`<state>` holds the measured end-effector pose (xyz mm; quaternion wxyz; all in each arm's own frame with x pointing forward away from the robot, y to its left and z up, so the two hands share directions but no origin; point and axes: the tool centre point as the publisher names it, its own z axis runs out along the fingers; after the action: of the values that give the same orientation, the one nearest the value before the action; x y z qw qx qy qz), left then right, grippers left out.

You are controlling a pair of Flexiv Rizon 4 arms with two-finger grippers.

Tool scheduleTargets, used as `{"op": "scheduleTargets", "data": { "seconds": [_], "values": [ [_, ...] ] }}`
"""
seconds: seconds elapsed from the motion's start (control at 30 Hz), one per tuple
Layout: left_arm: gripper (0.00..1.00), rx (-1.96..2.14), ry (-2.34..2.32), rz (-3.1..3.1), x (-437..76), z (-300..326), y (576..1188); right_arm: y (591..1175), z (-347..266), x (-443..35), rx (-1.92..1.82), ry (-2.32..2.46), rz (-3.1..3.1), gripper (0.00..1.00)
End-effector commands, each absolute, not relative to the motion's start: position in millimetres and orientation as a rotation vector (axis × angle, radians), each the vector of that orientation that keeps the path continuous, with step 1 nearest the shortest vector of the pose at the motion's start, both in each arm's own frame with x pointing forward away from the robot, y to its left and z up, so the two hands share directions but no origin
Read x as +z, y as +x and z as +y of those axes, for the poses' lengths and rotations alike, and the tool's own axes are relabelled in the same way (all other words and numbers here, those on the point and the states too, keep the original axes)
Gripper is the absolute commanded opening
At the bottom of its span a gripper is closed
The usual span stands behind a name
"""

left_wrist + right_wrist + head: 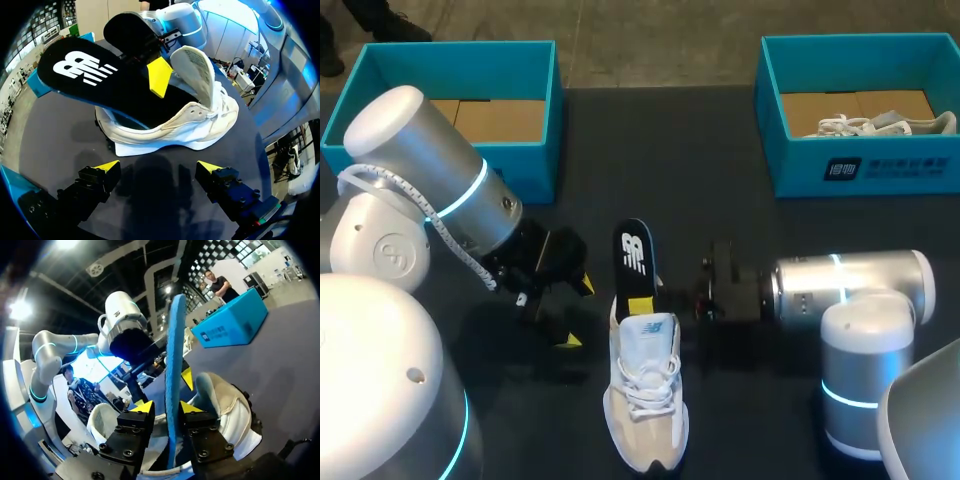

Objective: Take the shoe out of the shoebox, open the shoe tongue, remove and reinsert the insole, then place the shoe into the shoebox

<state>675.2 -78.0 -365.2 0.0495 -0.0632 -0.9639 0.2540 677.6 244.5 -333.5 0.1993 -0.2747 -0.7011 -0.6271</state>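
A white shoe (pixel 646 400) lies on the dark table, toe toward the front edge, tongue (pixel 197 70) pulled up. A black insole (pixel 634 255) with a blue underside (pixel 175 360) sticks up out of the shoe's heel opening. My right gripper (pixel 167 407) straddles the insole's edge. One finger touches it and the other stands a little apart, so the gripper is open. Its yellow tip (pixel 159 75) shows against the insole. My left gripper (pixel 157 167) is open and empty, just to the left of the shoe (pixel 175 122).
A teal shoebox (pixel 860 165) at the back right holds another white shoe (pixel 880 125). A second teal box (pixel 535 150) at the back left shows only its cardboard floor. Bare table lies between the boxes and in front of them.
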Motion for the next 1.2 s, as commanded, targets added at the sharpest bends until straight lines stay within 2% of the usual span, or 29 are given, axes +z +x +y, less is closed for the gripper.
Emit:
{"op": "scheduleTargets", "data": {
  "seconds": [0.03,0.3,0.4,0.47,1.2],
  "values": [
    [1.00,0.772,-0.191,-2.939,-366,-78,674,682,245,-328,-1.769,-0.760,-1.969,0.30],
    [1.00,0.772,-0.191,-2.939,-366,-78,674,692,243,-322,-1.822,-0.748,-1.952,0.23],
    [1.00,0.772,-0.191,-2.939,-366,-78,674,696,243,-323,-1.835,-0.758,-1.936,0.16],
    [1.00,0.772,-0.191,-2.939,-366,-78,674,697,243,-324,-1.844,-0.765,-1.923,0.01],
    [1.00,0.772,-0.191,-2.939,-366,-78,674,677,242,-345,-1.721,-0.840,-1.874,0.00]
  ]
}}
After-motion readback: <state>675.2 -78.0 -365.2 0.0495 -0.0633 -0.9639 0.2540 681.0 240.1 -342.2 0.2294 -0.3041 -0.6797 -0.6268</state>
